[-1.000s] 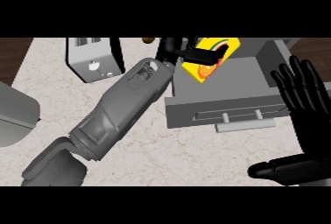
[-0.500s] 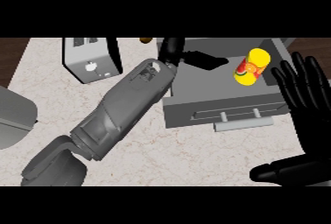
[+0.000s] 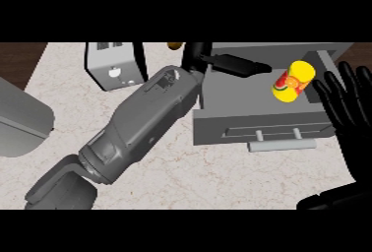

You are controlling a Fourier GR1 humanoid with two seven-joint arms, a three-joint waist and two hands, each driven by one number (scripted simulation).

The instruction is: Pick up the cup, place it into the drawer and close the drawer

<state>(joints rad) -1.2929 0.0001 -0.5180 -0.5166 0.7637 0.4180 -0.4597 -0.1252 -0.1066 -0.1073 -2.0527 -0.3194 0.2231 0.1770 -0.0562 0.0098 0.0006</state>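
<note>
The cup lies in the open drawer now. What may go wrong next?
The left robot hand reaches over the open drawer; pushing it shut may trap the fingers. The yellow cup lies on its side near the right wall, so it may roll when the drawer moves.

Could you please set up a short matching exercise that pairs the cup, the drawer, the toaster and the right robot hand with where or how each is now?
Things:
1. cup
2. drawer
3. toaster
4. right robot hand

States or places:
A. open, fingers up, at the view's right edge
B. lying inside the drawer
C. pulled open
D. on the counter, left of the drawer

Pairs: 1-B, 2-C, 3-D, 4-A
</note>
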